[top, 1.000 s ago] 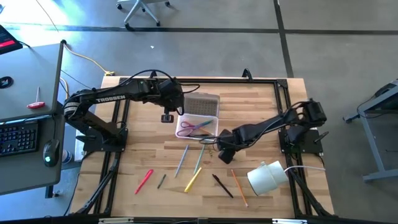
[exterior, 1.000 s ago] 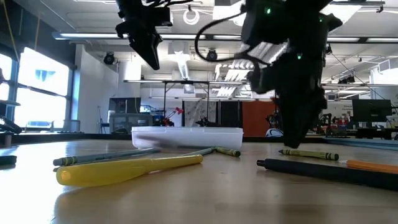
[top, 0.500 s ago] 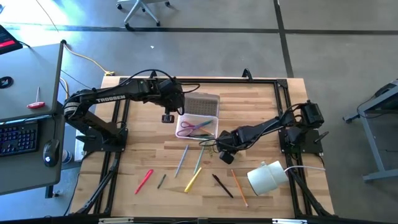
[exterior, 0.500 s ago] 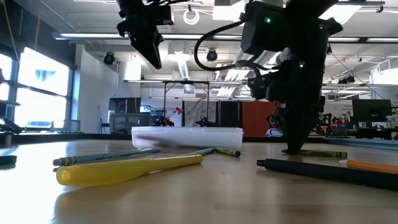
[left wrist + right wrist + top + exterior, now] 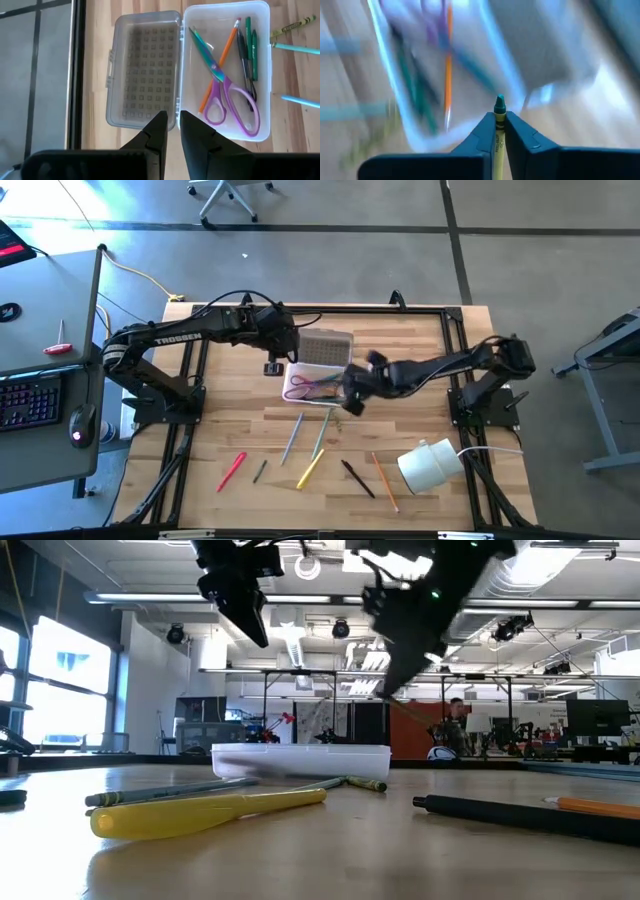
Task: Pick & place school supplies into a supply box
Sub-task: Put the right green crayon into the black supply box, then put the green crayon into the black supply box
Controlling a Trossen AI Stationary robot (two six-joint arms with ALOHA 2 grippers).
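Observation:
The clear supply box (image 5: 318, 383) lies open, its dotted lid (image 5: 145, 65) flat on the table beside the tray (image 5: 227, 30). In the tray are purple-handled scissors (image 5: 225, 95), an orange pencil and green pens. My right gripper (image 5: 349, 392) hangs at the tray's right rim, shut on a green crayon (image 5: 498, 131). My left gripper (image 5: 170, 127) hovers above the box's left end, its fingers a narrow gap apart with nothing between them. More pens and pencils (image 5: 311, 467) lie on the wood nearer the front edge. My right gripper pinches the crayon's paper-wrapped body (image 5: 498, 135) between its two fingers. The crayon lies along the fingers, and its green tip (image 5: 499, 103) sticks out past their free ends. It is lifted clear of the table, over the tray's rim.
A white roll (image 5: 430, 463) lies at the front right. A red pen (image 5: 232, 469), a blue pencil (image 5: 292, 437), a black marker (image 5: 357, 478) and an orange pencil (image 5: 385, 480) are scattered across the front half. Another crayon (image 5: 365, 783) lies just in front of the box.
My right gripper has dropped to the table right of the box and shut on the green crayon. It has then risen and swung toward the table's far left, up to the tray's rim. The crayon is now lifted clear of the wood.

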